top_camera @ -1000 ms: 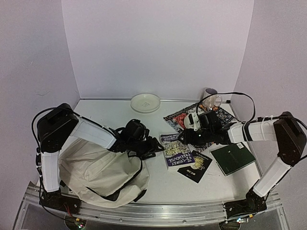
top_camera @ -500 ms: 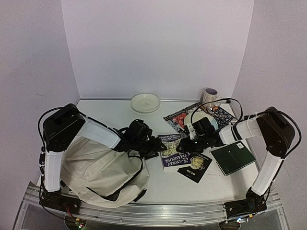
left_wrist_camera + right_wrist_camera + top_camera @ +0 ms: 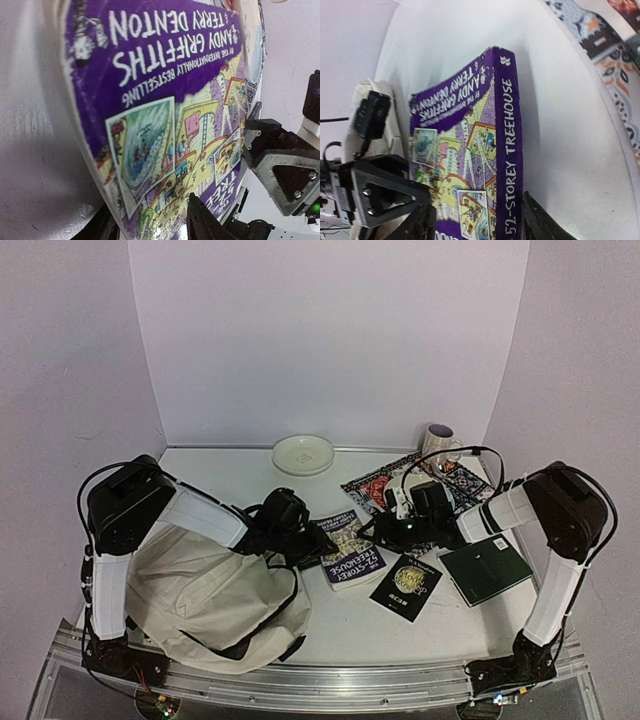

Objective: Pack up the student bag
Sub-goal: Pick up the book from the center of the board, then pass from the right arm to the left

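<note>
Jaws on the right gripper (image 3: 377, 531) pinch the purple illustrated paperback (image 3: 350, 552); left gripper (image 3: 314, 540) straddles it, can't tell if clamped; release early and I drop it outside the cream fabric backpack (image 3: 200, 600).

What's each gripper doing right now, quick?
Left gripper: straddling the 52-Storey Treehouse book; grip cannot be told.
Right gripper: closed on the same book's other end.

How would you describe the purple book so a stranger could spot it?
Find the big cream backpack on the left. Just right of it is a thick paperback. Unlike the black booklet and dark green notebook nearby, its cover is purple with yellow cartoons.
</note>
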`<state>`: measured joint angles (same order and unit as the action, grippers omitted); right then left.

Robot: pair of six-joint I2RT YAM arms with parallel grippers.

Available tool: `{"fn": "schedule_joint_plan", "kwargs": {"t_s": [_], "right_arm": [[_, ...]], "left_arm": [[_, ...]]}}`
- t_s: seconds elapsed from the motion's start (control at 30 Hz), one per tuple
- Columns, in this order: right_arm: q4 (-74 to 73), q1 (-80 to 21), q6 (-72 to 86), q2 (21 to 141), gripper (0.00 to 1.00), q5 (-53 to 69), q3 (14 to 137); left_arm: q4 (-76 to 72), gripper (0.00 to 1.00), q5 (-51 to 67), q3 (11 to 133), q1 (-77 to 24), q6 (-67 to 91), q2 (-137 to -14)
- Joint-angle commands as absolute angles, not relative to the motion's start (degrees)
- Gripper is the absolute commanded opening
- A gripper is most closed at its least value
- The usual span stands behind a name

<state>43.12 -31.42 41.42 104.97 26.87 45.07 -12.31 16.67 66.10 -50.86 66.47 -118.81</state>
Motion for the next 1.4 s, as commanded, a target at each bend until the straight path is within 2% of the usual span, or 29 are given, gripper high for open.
{"fn": "schedule_joint_plan", "kwargs": {"t_s": [0.0, 0.5, 0.67, 0.77, 0.93, 1.37], "right_arm": [[56.72, -34.65, 47.59, 104.40, 0.56, 43.52, 45.74], [51.24, -34.62, 43.30, 109.39, 0.53, 39.06, 44.25], [50.95, -34.57, 42.37, 107.88, 0.44, 39.55, 44.20], [50.36, -34.36, 41.78, 105.91, 0.32, 39.97, 44.23], [50.28, -33.21, 41.76, 101.96, 0.02, 41.50, 43.30], [53.38, -32.39, 45.77, 88.50, 0.00, 44.29, 43.92]], "left_arm": [[-15.27, 0.43, 17.81, 65.23, -51.95, 67.84, -117.11], [-17.96, 0.40, 16.81, 62.53, -51.95, 70.04, -116.15], [-18.20, 0.41, 16.49, 62.20, -51.96, 70.12, -115.83], [-18.29, 0.43, 15.93, 61.72, -51.93, 69.80, -114.96], [-18.20, 0.50, 14.77, 60.45, -51.05, 68.47, -112.09], [-19.20, 0.78, 13.94, 56.79, -48.42, 63.47, -100.31]]}}
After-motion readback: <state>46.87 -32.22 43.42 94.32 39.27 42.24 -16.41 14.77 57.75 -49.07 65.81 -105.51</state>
